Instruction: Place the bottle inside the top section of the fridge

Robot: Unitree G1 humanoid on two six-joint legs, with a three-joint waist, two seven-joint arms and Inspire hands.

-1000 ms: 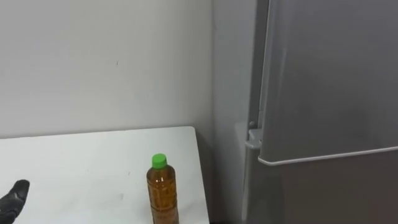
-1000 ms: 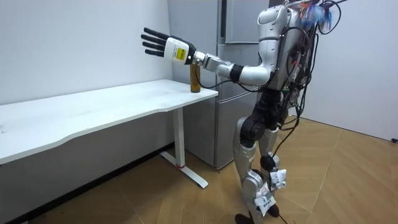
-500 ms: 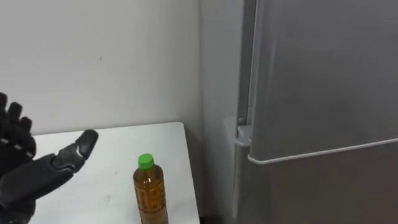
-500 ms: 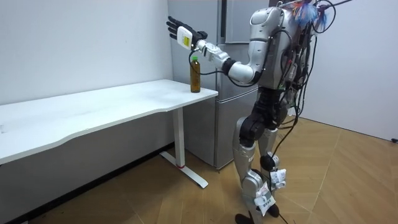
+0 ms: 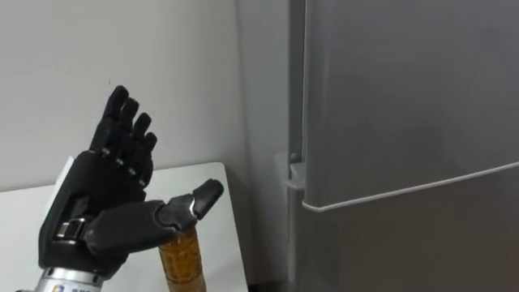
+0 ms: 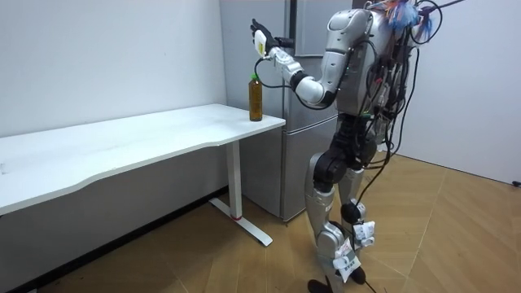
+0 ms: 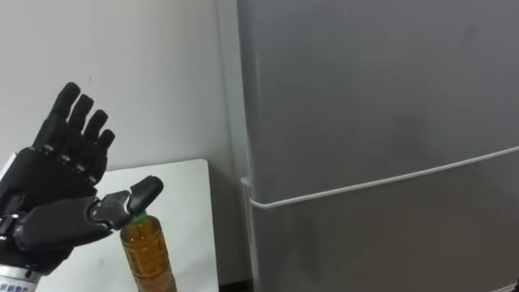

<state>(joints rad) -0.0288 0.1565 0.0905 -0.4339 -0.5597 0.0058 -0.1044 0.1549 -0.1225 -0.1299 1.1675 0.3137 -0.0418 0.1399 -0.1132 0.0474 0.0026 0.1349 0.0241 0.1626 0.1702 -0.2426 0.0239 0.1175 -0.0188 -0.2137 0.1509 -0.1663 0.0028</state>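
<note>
Left eye view: the left hand [image 5: 105, 203] is raised, fingers straight and spread, thumb out, holding nothing. The bottle [image 5: 180, 261] stands on the white table [image 5: 20, 207] just below the thumb, which hides its top. The fridge [image 5: 405, 122] is to the hand's right, doors closed

Right eye view: the bottle's green cap [image 7: 139, 216] peeks out under the thumb tip

Room view: the hand is above the bottle, clear of it, close before the fridge
</note>
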